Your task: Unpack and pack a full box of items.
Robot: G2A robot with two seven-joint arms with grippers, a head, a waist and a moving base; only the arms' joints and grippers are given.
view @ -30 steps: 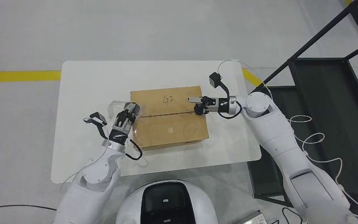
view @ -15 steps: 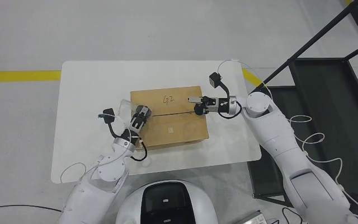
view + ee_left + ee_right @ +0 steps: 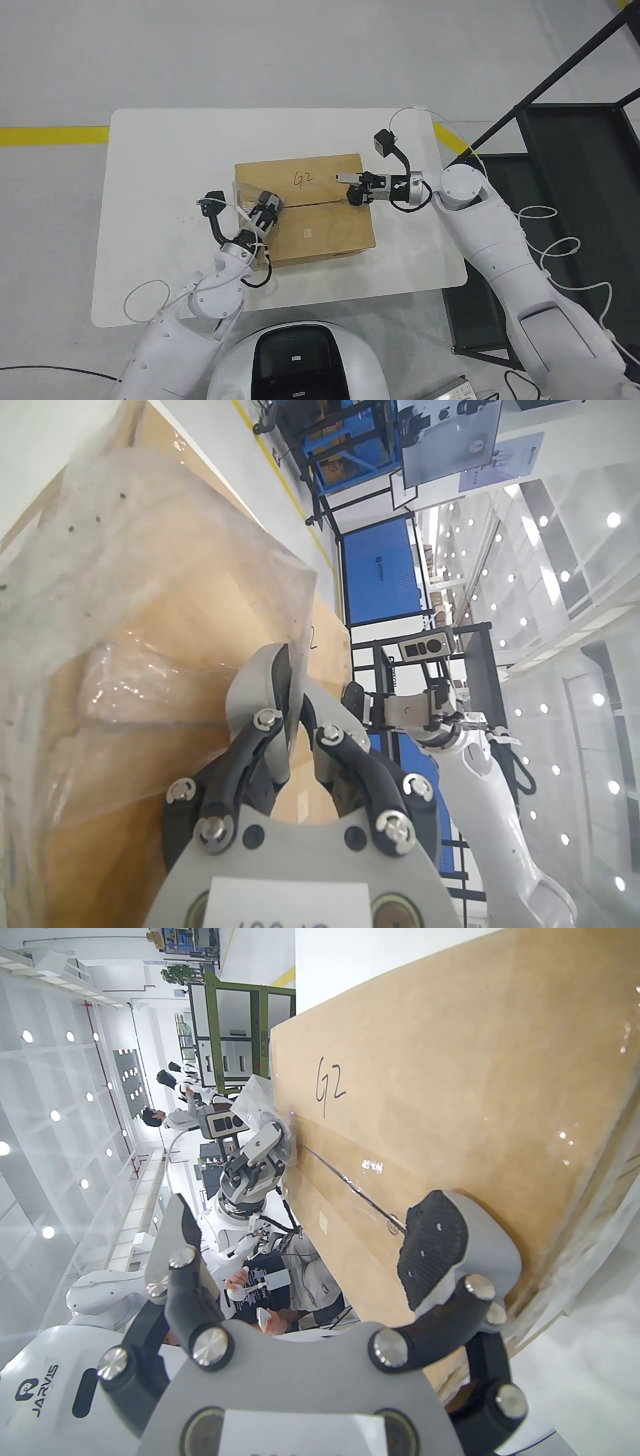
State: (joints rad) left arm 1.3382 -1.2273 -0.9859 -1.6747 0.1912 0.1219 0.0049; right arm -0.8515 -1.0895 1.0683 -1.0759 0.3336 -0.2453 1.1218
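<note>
At the left of the white table (image 3: pixel 160 180), the left claw (image 3: pixel 295 680) is pinched tight on a clear plastic film (image 3: pixel 150 575) that stands up from the left end of the cardboard box (image 3: pixel 310 215). The box lies closed mid-table. The right claw (image 3: pixel 310 1228) gapes wide at the box's right end, one finger over the top seam.

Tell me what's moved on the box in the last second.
The left gripper, shut on the clear film, slid from the left edge of the cardboard box inward along its top seam, toward the right gripper. The right gripper stayed open at the seam's far end; the box stayed put.
</note>
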